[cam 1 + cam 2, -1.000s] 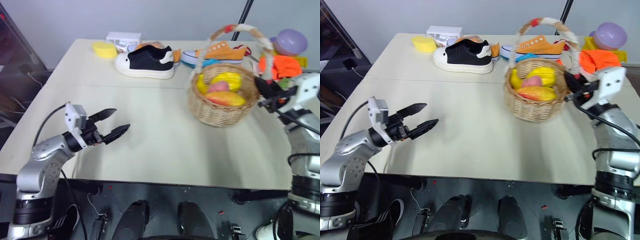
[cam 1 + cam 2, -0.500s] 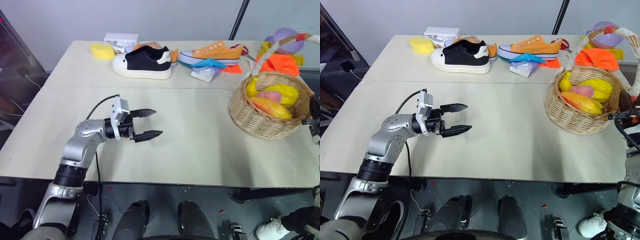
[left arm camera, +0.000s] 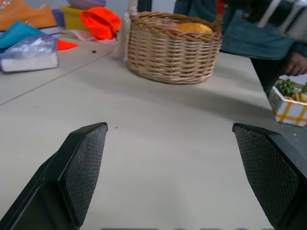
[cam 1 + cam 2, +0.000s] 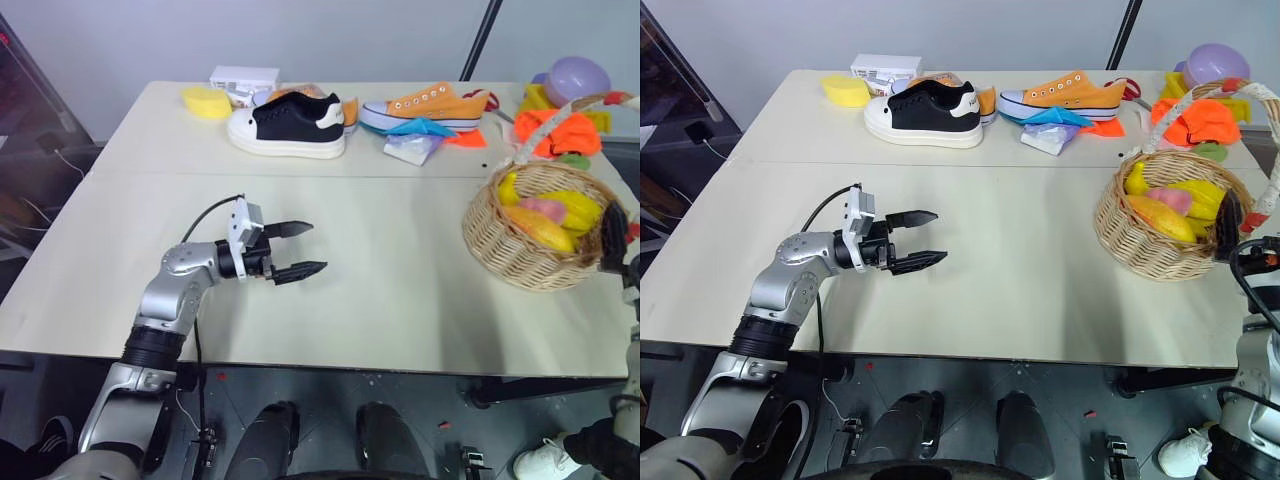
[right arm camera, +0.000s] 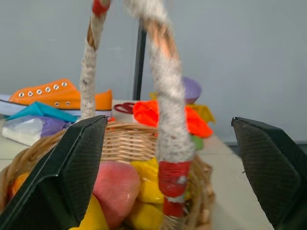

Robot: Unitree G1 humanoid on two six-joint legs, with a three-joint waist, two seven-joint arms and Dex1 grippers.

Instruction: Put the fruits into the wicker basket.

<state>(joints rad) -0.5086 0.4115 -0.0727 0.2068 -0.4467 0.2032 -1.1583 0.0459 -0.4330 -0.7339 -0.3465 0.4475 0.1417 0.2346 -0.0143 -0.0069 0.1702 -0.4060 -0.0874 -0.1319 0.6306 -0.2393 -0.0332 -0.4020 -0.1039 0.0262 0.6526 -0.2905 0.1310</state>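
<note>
— Where's the wicker basket (image 4: 530,240)?
— At three o'clock on the table (image 4: 400,300), by its right edge, holding the mango (image 4: 538,226) and the pink peach (image 4: 545,207).
— And the grippers?
— Left gripper (image 4: 300,250) at nine o'clock, jaws spread wide, empty. Right gripper (image 5: 168,158) straddles the basket's handle (image 5: 168,96), wide apart, gripping nothing.
</note>
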